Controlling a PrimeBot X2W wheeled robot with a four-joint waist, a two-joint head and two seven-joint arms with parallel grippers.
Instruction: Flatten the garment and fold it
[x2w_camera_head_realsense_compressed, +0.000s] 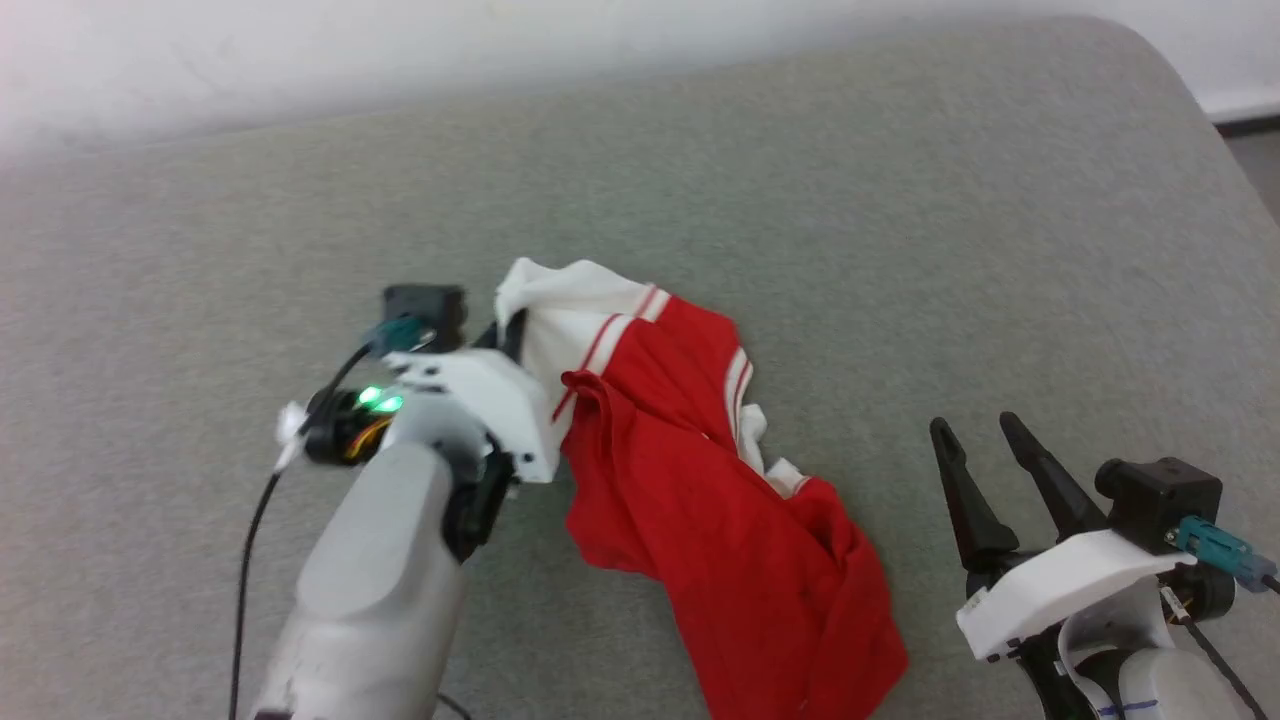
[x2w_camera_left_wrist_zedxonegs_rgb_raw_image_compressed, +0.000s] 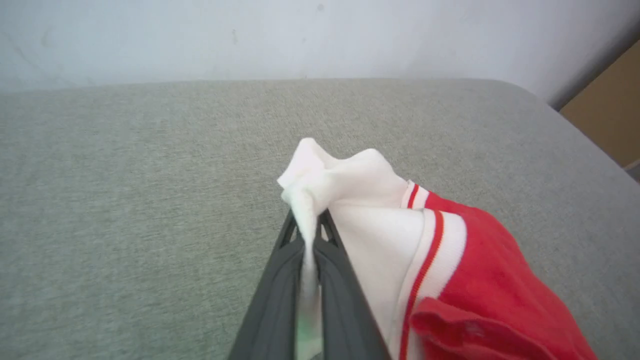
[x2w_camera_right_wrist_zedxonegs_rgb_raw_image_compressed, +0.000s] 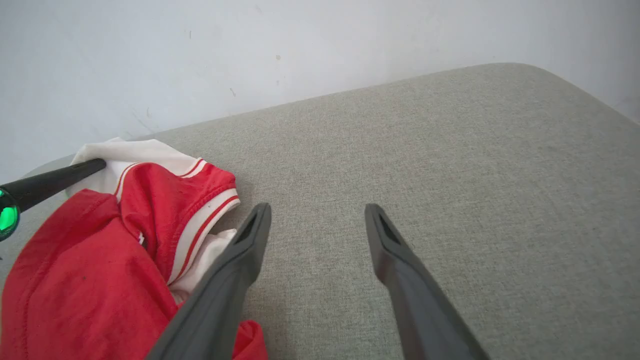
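Between the tightly closed jaws of the left gripper sits a pinched fold of white sleeve from the garment. From there the shirt trails away to the right of those jaws in a crumpled red heap on the grey padded surface. Beyond the heap, the right gripper has its jaws spread wide and empty, hovering well above the surface.

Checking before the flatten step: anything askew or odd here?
The garment is not flat: it lies crumpled in a heap on the grey surface, red body bunched over itself. The left fingers are shut on a white sleeve fold; the right fingers stand open beside it. Nothing looks torn.
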